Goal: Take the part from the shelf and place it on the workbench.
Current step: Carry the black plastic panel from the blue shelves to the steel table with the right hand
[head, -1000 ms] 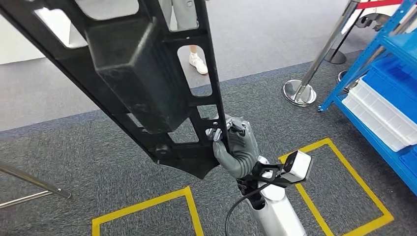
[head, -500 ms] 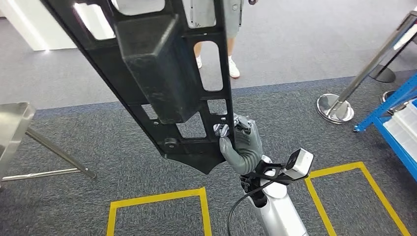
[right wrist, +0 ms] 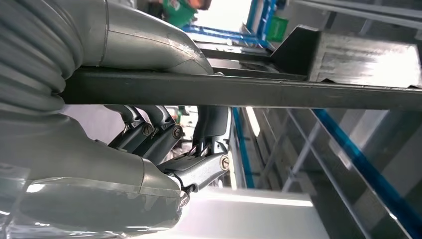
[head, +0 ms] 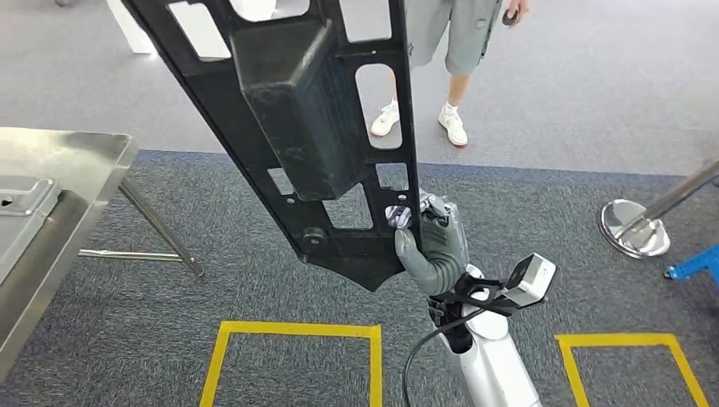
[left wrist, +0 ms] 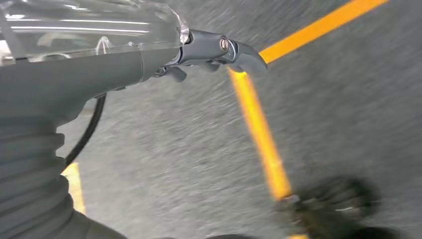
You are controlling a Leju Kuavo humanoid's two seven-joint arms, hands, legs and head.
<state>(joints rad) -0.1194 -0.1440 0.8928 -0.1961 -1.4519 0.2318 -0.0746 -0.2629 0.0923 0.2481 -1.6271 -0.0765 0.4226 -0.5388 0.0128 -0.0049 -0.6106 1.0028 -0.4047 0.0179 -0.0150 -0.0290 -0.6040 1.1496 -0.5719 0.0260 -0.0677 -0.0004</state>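
Right arm: silver forearm (head: 496,369) enters the head view at 6 o'clock; a white wrist camera (head: 532,280) sits just beside it at 3 o'clock.
Right hand: right hand (head: 432,246) is raised at picture centre. In the right wrist view the fingers (right wrist: 159,130) are curled under the part's edge with the thumb (right wrist: 149,45) on the opposite face, so they are clamped on the part.
Part, location: black part (head: 297,127) is held in the air over the carpet, gripped at its near end on the edge at 3 o'clock.
Part, axis: long axis runs from the hand toward 11 o'clock, far end higher. A raised box-shaped block sits mid-length; oblong cut-outs line both sides.
Part, hidden: the far end is cut off by the picture's upper border; full length cannot be told. The right wrist view shows the part edge-on as a dark bar (right wrist: 249,92).
Left hand: left hand (left wrist: 149,55) hangs over grey carpet and a blurred yellow line (left wrist: 259,129). The fingers (left wrist: 239,50) curve loosely and hold nothing; how far apart they stand is hard to make out.
Floor: yellow squares (head: 292,360) at 6 o'clock.
Counter: steel counter (head: 51,186) at 9 o'clock, cut off by the picture's border.
Stanchion: chrome base (head: 634,229) at 3 o'clock.
Person: legs and white shoes (head: 420,123) at 12 o'clock, partly hidden behind the part.
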